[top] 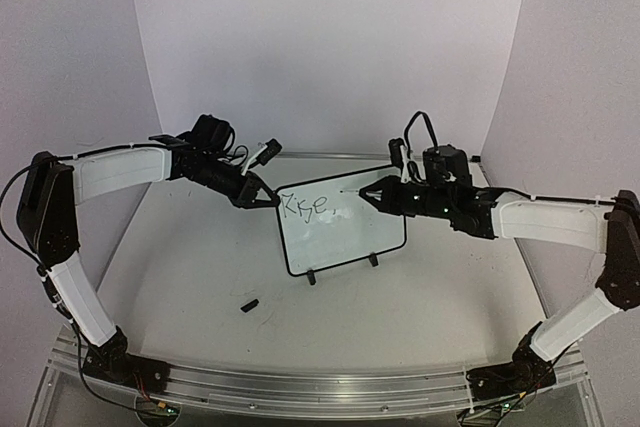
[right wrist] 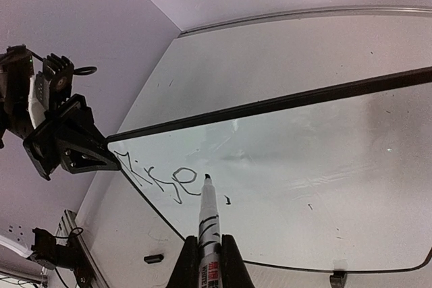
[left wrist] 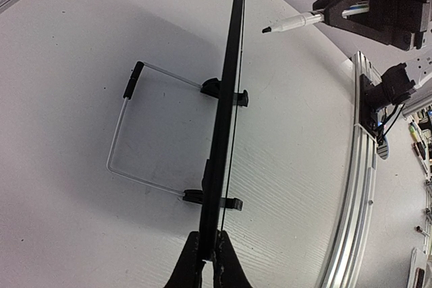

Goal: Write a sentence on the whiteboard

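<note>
The whiteboard (top: 350, 232) stands on its two black feet mid-table, with dark lettering (top: 305, 207) reading roughly "Rise," at its upper left. My left gripper (top: 268, 201) is shut on the board's upper left corner. In the left wrist view the board (left wrist: 226, 99) is edge-on between the gripper's (left wrist: 208, 261) fingers. My right gripper (top: 372, 193) is shut on a white marker (right wrist: 208, 220). The marker's black tip is just right of the lettering (right wrist: 158, 173), a little off the board (right wrist: 304, 166). The marker also shows in the left wrist view (left wrist: 290, 23), clear of the board.
A small black marker cap (top: 249, 304) lies on the table in front of the board and also shows in the right wrist view (right wrist: 154, 258). A wire stand (left wrist: 135, 133) props the board from behind. A metal rail (top: 320, 387) runs along the near table edge.
</note>
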Controlling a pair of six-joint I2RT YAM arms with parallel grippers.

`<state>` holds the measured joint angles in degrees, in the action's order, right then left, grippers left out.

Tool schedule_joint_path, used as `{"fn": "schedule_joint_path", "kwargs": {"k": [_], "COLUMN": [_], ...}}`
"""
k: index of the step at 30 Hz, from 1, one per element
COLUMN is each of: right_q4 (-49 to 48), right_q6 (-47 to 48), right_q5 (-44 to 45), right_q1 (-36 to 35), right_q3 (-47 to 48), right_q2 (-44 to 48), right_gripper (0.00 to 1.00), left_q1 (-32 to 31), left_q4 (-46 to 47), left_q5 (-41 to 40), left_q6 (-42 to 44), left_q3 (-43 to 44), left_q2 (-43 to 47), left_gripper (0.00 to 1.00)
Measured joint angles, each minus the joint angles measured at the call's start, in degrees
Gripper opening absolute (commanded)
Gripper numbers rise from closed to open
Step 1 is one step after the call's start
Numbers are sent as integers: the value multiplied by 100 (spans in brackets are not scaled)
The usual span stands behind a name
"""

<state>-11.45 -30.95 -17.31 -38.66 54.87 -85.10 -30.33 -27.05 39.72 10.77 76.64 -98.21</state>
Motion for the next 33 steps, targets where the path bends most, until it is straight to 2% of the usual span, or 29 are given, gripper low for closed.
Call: {"fn": "schedule_joint_path", "kwargs": {"k": [11,33], "right_q4": [-3,2], "right_q6": [-14,-373], "right_q5": [36,266], "right_q1": [40,38], "right_q3": [216,-66], "right_q2": [-401,-350], "right_gripper": [0,0], "left_q1": [-9,-11], "left_q4": [-15,-46], "left_q5": [-34,-47], "left_q6": [0,-5], "left_q3": [17,24], "left_q2": [0,0], "left_gripper": [0,0]}}
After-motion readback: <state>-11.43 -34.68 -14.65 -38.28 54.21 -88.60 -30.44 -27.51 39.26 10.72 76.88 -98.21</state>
